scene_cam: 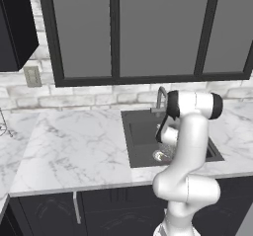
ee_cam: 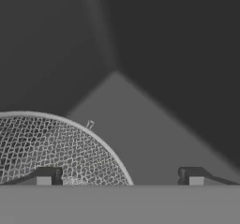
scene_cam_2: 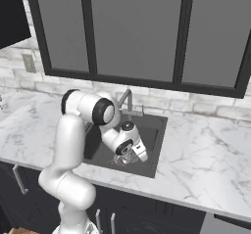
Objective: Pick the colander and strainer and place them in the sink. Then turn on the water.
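Tool (ee_cam: 119, 177) hangs released above the strainer (ee_cam: 51, 148) on the sink (ee_cam: 154, 124) floor; light springy mesh, best gripped at its stiff rim.

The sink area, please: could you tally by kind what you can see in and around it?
Strainer, lying in the basin: 1
Sink: 1
Gooseneck faucet: 1
Wall outlet: 1
Gripper, jaws wide apart over the basin: 1
Total: 5

White marble counter (scene_cam: 74, 146), dark cabinets (scene_cam: 113, 210) below, black-framed window (scene_cam: 143, 30), whitewashed brick wall (scene_cam: 84, 96), outlet (scene_cam: 32, 76).
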Controlling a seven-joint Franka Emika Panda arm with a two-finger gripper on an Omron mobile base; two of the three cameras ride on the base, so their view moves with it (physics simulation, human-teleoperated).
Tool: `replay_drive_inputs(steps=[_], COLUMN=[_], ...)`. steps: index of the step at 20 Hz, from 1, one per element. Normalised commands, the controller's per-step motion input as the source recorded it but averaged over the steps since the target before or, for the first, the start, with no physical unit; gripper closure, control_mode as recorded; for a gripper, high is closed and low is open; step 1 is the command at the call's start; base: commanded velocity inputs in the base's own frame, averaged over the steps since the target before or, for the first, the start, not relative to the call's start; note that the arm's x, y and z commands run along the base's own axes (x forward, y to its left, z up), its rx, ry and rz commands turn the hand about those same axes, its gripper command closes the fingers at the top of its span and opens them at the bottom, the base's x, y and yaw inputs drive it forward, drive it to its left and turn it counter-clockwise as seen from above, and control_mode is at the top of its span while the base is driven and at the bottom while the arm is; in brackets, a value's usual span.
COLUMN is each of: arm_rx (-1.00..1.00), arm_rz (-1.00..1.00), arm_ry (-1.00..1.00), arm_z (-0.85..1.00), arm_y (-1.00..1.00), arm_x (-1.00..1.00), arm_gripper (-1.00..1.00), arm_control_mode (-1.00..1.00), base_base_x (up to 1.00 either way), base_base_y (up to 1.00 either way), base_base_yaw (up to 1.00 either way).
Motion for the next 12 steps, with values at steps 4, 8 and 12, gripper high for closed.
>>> replay_drive_inputs(steps=[4,8,12], arm_rx=[0.01,0.05,0.07], arm_rz=[0.0,0.0,0.0], arm_ry=[-0.03,-0.02,0.0], arm_z=[0.51,0.42,0.53], arm_y=[-0.01,-0.16,-0.12], arm_x=[-0.14,-0.37,-0.45], arm_gripper=[-1.0,-1.0,-1.0], arm_control_mode=[-1.0,-1.0,-1.0], base_base_x=[0.0,0.0,0.0], base_base_y=[0.0,0.0,0.0], base_base_yaw=[0.0,0.0,0.0])
